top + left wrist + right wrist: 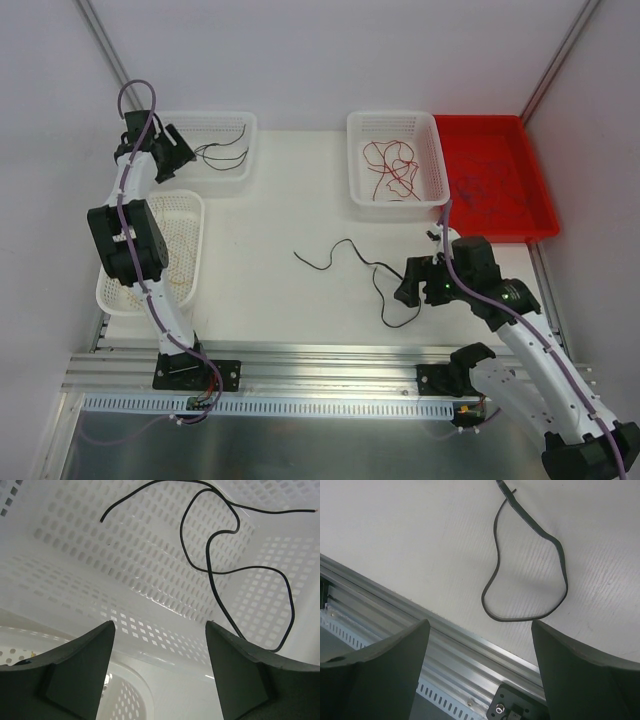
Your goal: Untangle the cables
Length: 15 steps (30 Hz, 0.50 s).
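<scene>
One black cable [348,242] lies loose on the table and runs to a loop [520,620] near the front rail. My right gripper [408,287] [480,627] hangs open beside that loop, with nothing between its fingers. Another black cable [225,156] [209,580] lies curled in the far-left white basket [240,125]. My left gripper [185,152] [160,630] is open at that basket's near-left edge and holds nothing. Red cables [390,165] sit in the middle white basket [355,160]. Dark blue-purple cables [480,190] lie in the red tray [530,215].
A second white basket [190,215] stands along the left side, partly under my left arm. An aluminium rail [330,360] [445,635] runs along the table's front edge. White walls close in the workspace on both sides.
</scene>
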Each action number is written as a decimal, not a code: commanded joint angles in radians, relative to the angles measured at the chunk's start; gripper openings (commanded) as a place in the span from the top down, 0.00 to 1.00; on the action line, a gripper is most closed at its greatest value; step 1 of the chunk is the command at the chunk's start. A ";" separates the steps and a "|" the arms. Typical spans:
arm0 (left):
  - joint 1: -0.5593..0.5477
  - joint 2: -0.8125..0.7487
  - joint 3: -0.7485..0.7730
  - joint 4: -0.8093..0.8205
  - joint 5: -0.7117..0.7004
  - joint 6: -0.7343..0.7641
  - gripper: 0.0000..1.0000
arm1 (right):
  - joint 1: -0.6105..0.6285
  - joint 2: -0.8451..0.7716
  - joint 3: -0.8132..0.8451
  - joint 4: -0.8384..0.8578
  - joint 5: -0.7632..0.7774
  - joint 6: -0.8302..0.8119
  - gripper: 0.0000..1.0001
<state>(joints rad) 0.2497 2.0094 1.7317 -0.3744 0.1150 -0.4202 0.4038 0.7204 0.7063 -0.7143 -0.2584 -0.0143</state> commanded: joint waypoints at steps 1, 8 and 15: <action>-0.004 -0.077 -0.041 -0.017 0.012 0.034 0.26 | 0.004 -0.027 0.022 -0.020 0.002 0.010 0.13; -0.010 -0.100 -0.090 -0.032 -0.005 0.031 0.27 | 0.006 -0.056 0.022 -0.043 0.016 0.010 0.13; -0.016 -0.138 -0.077 -0.047 0.003 0.023 0.27 | 0.006 -0.075 0.021 -0.048 0.019 0.010 0.12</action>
<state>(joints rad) 0.2470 1.9530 1.6520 -0.4061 0.1204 -0.4076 0.4038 0.6632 0.7063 -0.7475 -0.2497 -0.0120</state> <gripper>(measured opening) 0.731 0.873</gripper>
